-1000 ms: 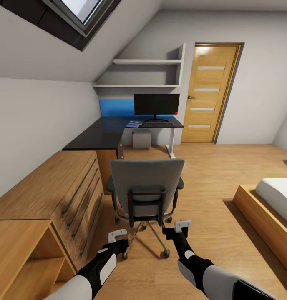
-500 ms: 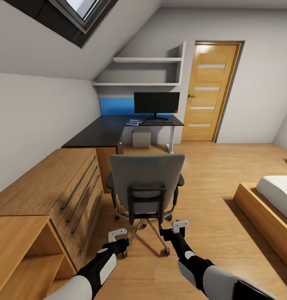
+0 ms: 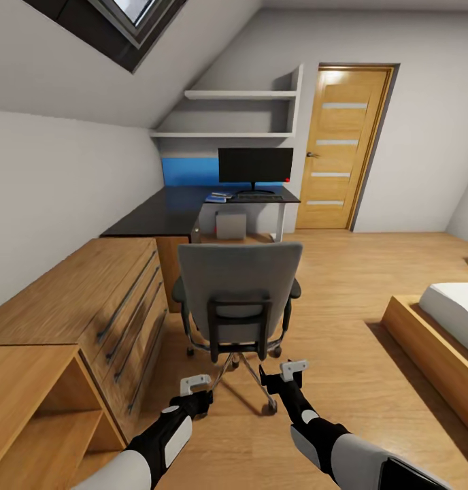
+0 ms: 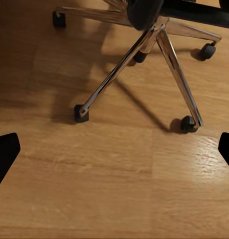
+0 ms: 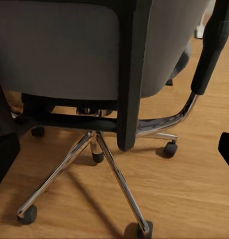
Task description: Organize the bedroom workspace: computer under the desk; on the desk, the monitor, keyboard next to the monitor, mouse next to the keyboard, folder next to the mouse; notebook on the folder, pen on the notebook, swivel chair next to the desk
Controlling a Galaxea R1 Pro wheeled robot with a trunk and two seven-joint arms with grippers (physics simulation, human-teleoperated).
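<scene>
The swivel chair [image 3: 239,294] still sits apart from the desk [image 3: 167,216]; both grippers' fingers spread wide, empty.

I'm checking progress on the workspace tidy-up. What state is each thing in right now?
swivel chair: upright on the floor, apart from the desk, back toward the robot
monitor: upright on the desk
door: closed
left gripper: open, empty
right gripper: open, empty

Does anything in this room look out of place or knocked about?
Only the swivel chair: it stands out in the open floor, its back toward the camera, well short of the desk. Nothing looks tipped, spilled or broken; the monitor stands upright on the desk.
</scene>
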